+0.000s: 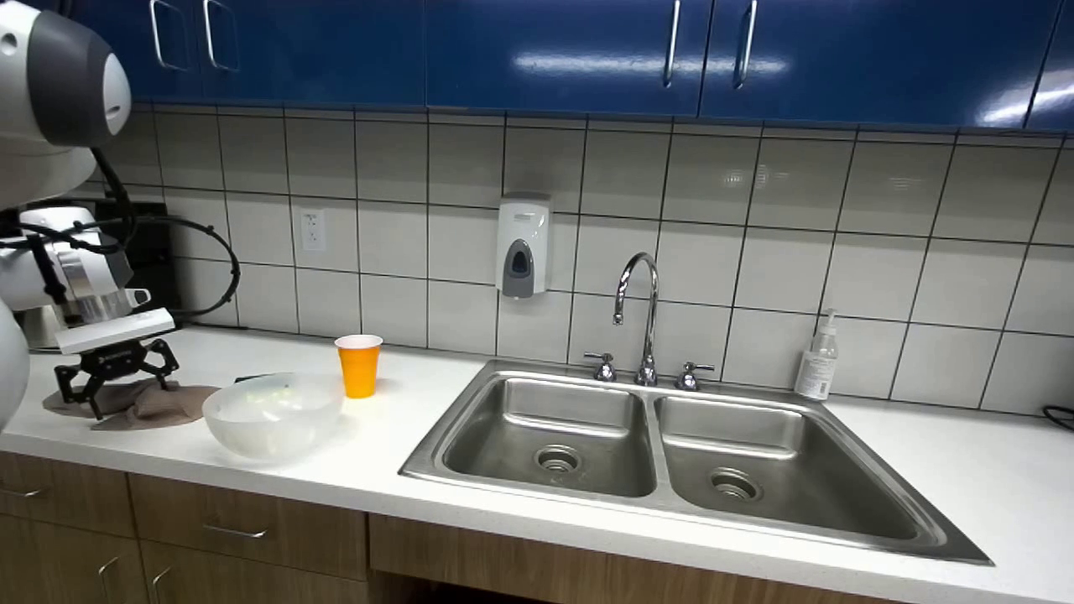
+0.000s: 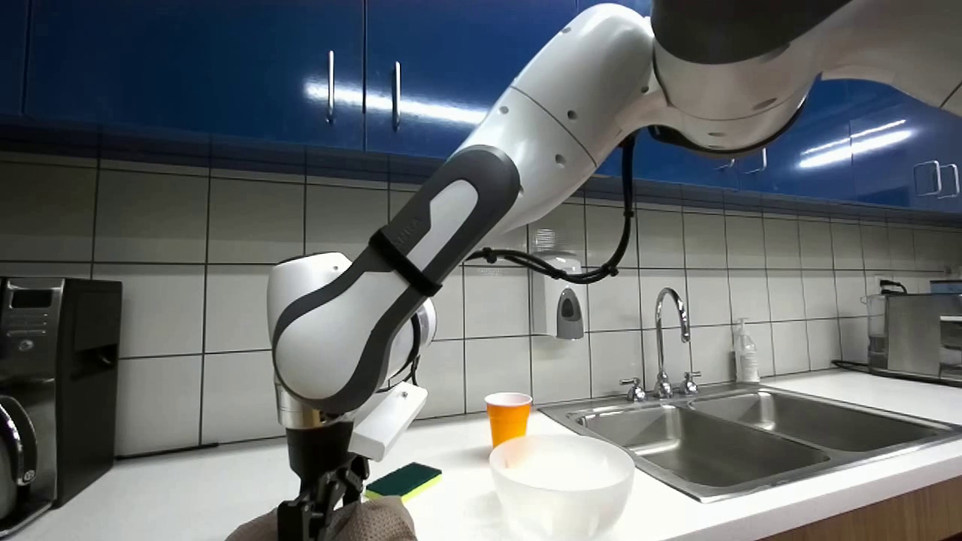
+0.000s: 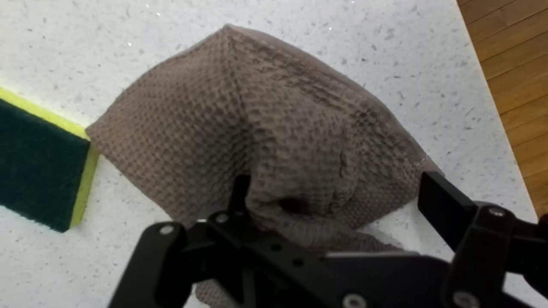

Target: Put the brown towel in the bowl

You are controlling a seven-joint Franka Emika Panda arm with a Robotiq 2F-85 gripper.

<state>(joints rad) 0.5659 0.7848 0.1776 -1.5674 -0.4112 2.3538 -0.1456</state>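
The brown towel (image 1: 172, 407) lies bunched on the white counter, with a raised fold in its middle. It shows at the bottom of an exterior view (image 2: 385, 518) and fills the middle of the wrist view (image 3: 291, 102). My gripper (image 1: 131, 401) is low over the towel with its fingers spread. In the wrist view the gripper (image 3: 336, 186) has one finger against the raised fold and the other at the towel's edge, with a wide gap between. The translucent white bowl (image 1: 273, 424) stands upright beside the towel; it also shows in an exterior view (image 2: 560, 500).
A green and yellow sponge (image 3: 40, 162) touches or nearly touches a towel corner. An orange cup (image 1: 359, 369) stands behind the bowl. A double sink (image 1: 537, 436) lies beyond them. A black coffee machine (image 2: 83, 391) stands on the counter. The counter's front edge (image 3: 492, 100) is near the towel.
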